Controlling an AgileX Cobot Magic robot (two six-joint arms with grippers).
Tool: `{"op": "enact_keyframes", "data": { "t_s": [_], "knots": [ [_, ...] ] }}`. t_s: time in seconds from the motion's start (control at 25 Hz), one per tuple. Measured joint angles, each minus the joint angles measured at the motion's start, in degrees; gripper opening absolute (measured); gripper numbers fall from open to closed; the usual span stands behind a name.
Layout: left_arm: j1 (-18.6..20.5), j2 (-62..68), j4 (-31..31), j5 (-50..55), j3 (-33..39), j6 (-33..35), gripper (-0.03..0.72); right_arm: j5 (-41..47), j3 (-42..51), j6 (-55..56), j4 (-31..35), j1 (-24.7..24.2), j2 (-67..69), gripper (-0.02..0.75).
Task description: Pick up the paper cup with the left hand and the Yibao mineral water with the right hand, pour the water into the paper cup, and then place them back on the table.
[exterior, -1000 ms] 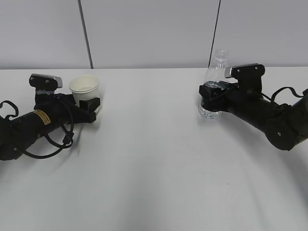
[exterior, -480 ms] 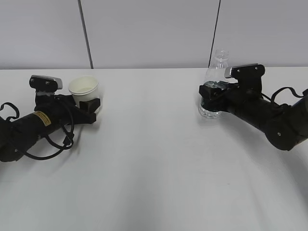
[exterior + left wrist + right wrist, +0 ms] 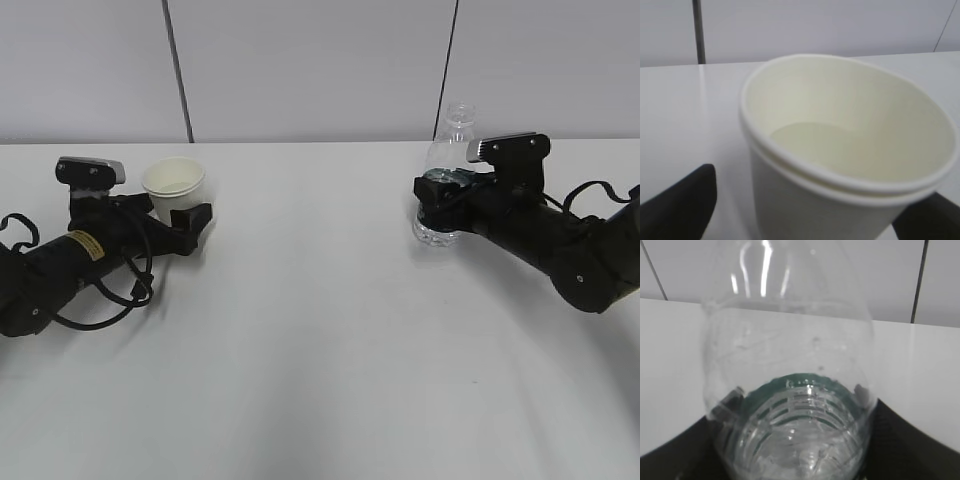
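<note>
The black right-hand gripper (image 3: 432, 203) is clamped around the small clear ribbed plastic bottle with a dark green label (image 3: 447, 150), standing upright on the plain white table (image 3: 320, 330). The left gripper (image 3: 186, 218) brackets the cream-white tapered paper cup (image 3: 175, 183); its fingers (image 3: 682, 202) appear slightly parted from the cup's wall.

A broad stretch of bare desk (image 3: 320, 330) is lying open between the two arms, leaving free passage across the middle and front. On the left, the paper cup (image 3: 175, 183) is standing between the left gripper (image 3: 185, 222) fingers. On the right, the Yibao mineral water (image 3: 445, 175) is filling the right gripper (image 3: 432, 205).
</note>
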Motion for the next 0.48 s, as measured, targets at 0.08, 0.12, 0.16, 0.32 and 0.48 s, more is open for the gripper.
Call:
{"op": "enact_keyframes", "data": {
  "t_s": [0.08,0.12,0.16,0.32,0.48],
  "knots": [
    [0.0,0.0,0.0,-0.19,0.0,0.0,0.63,0.0,0.0,0.0,0.0,0.0,0.0,0.481],
    [0.0,0.0,0.0,-0.33,0.0,0.0,0.631,0.0,0.0,0.0,0.0,0.0,0.0,0.481],
    [0.0,0.0,-0.02,-0.5,0.0,0.0,0.631,0.0,0.0,0.0,0.0,0.0,0.0,0.481],
    [0.0,0.0,0.03,-1.53,0.0,0.0,0.629,-0.1,0.0,0.0,0.0,0.0,0.0,0.481],
    [0.0,0.0,0.7,-1.58,0.0,0.0,0.627,-0.61,-0.12,0.0,0.09,0.0,0.37,0.481]
  ]
}}
